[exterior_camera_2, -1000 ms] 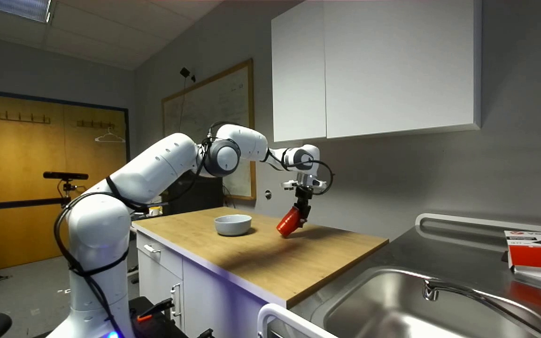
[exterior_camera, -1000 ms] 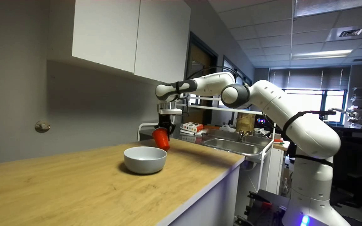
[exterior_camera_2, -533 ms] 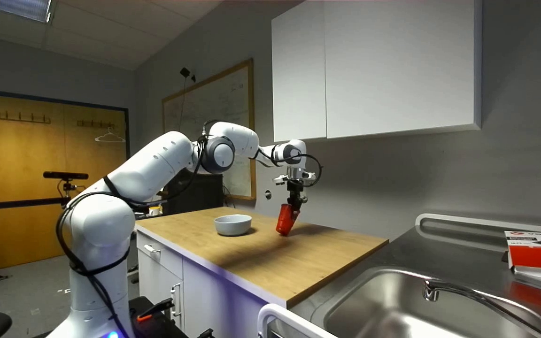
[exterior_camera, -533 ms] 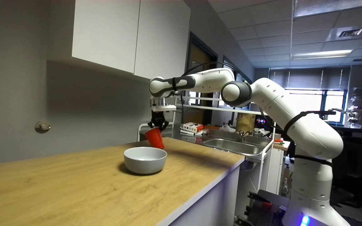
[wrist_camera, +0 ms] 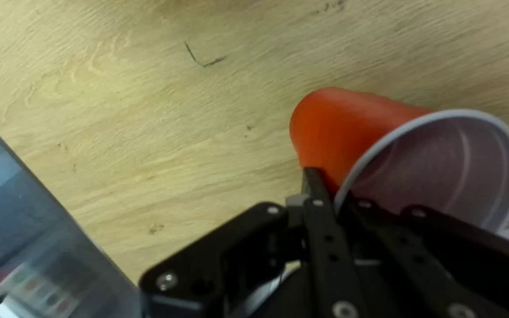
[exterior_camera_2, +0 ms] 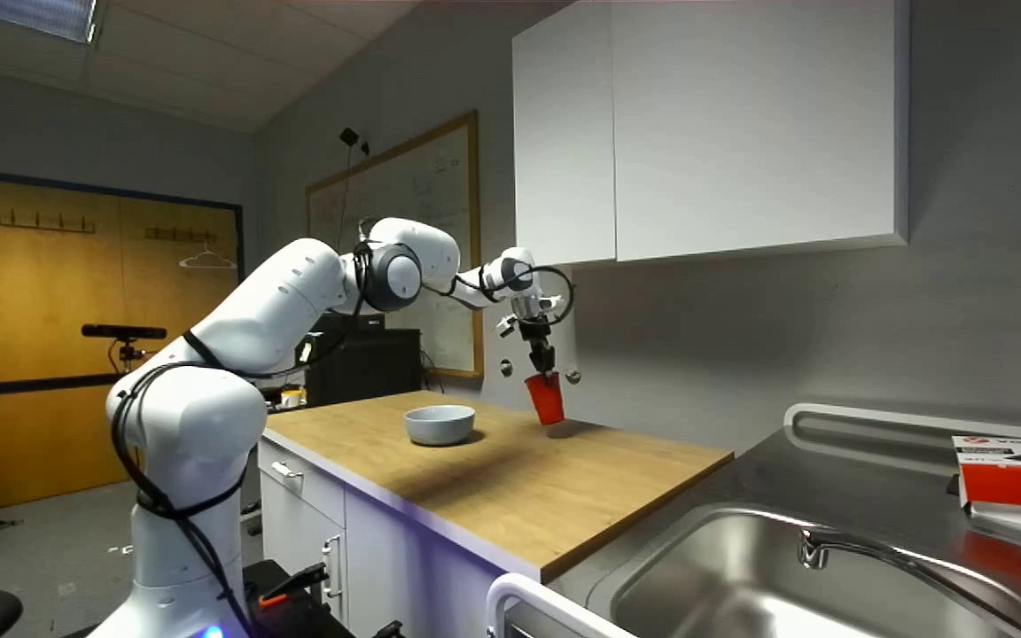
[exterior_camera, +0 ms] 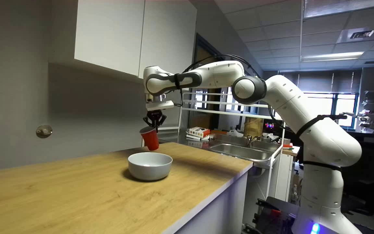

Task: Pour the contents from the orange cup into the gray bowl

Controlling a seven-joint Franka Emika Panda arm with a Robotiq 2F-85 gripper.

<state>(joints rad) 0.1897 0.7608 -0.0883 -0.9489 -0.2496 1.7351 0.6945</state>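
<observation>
A wooden countertop (exterior_camera: 76,195) runs beneath a white cabinet (exterior_camera: 109,35), a gray bowl (exterior_camera: 149,170) standing on it.
The gripper (wrist_camera: 333,192), drawn narrow, pinches the orange cup (exterior_camera: 150,140) at its rim; the cup hangs tilted above the countertop, apart from the bowl.

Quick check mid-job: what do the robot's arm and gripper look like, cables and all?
The arm is white, thick and rounded, with dark gray bands at its joints. Black straps circle it, black cables run along it, and a blue light glows near the bottom. The gripper is black and angular, with silver screw heads showing in the wrist view.
</observation>
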